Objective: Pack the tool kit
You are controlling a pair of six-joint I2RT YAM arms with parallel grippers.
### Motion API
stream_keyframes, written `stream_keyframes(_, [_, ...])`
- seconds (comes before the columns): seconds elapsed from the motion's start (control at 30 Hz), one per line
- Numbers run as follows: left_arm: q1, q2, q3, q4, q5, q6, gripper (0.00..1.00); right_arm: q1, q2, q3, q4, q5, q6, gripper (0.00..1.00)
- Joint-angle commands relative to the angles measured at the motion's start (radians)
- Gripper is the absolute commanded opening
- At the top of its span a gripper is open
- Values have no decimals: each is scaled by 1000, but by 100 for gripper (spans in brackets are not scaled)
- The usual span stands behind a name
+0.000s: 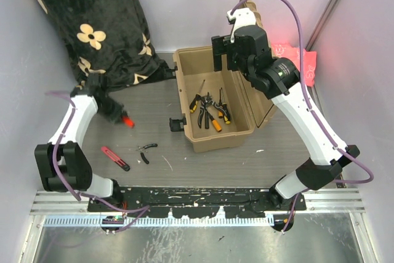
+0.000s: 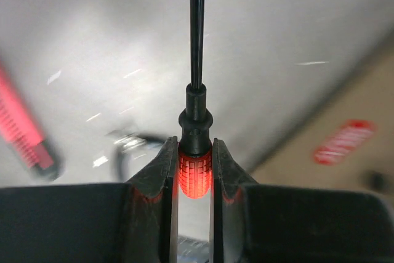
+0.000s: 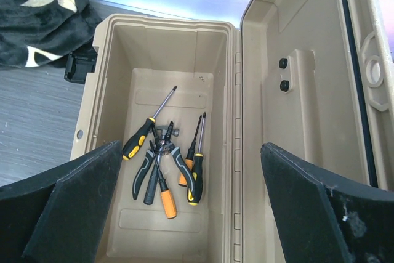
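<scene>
The fingers (image 2: 166, 170) of the left gripper (image 2: 194, 164) are pinched on the fat red handle of a red screwdriver (image 2: 194, 180). Its thin black shaft points back up toward the wrist camera. This gripper holds the screwdriver up over the gray table (image 1: 154, 100), to the left of the toolbox (image 1: 184, 90) and apart from it. On the table below, near the left arm, lie a red tool (image 1: 115, 158) with a black end and some small black pliers (image 1: 146, 149). They are near each other but not touching. The right gripper (image 3: 190, 145) hangs over the toolbox with its two black fingers spread wide apart, and it holds nothing. The tan toolbox is open, and its lid (image 3: 295, 90) leans back on the right side. At the bottom of the box is a little pile of tools. There is a pair of pliers with black grips (image 3: 161, 152) in the middle, and screwdrivers with black and orange handles (image 3: 166, 201) lie over and beside them. The tools touch and cross each other. A black flower blanket (image 1: 92, 16) sits at the far left corner, behind the box.
</scene>
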Motion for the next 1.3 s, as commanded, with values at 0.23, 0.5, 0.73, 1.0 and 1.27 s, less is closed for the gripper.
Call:
stream_keyframes(0.23, [-316, 268, 766, 333, 267, 53, 0, -2, -10, 50, 84, 31, -10, 100])
stream_keyframes(0.5, [-604, 445, 857, 334, 309, 11, 0, -3, -66, 16, 71, 81, 7, 100])
stream_keyframes(0.73, [-690, 518, 764, 292, 299, -12, 0, -3, -135, -20, 49, 140, 10, 100])
stream_keyframes(1.0, [-713, 585, 785, 281, 278, 0, 31, -11, -147, -43, 56, 148, -1, 100])
stream_keyframes(1.27, [-713, 610, 793, 275, 276, 10, 37, -23, -135, -43, 60, 136, -12, 100])
